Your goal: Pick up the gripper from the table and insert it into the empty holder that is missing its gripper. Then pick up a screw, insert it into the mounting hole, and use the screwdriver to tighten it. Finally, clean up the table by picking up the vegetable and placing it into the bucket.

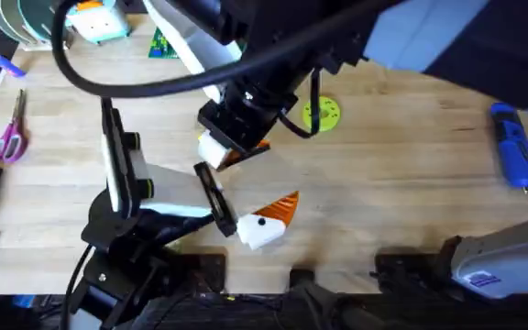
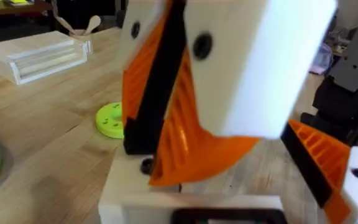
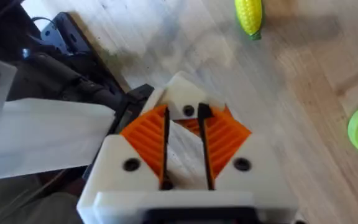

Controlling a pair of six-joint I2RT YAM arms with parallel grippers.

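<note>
The left gripper (image 1: pixel 269 220) rests low on the table (image 1: pixel 401 183) near the arm bases; just beyond it the right gripper (image 1: pixel 232 142) hangs, orange pads (image 3: pixel 146 130) facing down; for either claw, I cannot tell whether it is apart or clamped; farther off lies a lime disc (image 1: pixel 322 113); the screwdriver (image 1: pixel 511 147) lies far right; the vegetable (image 3: pixel 248 15) lies on bare wood.
</note>
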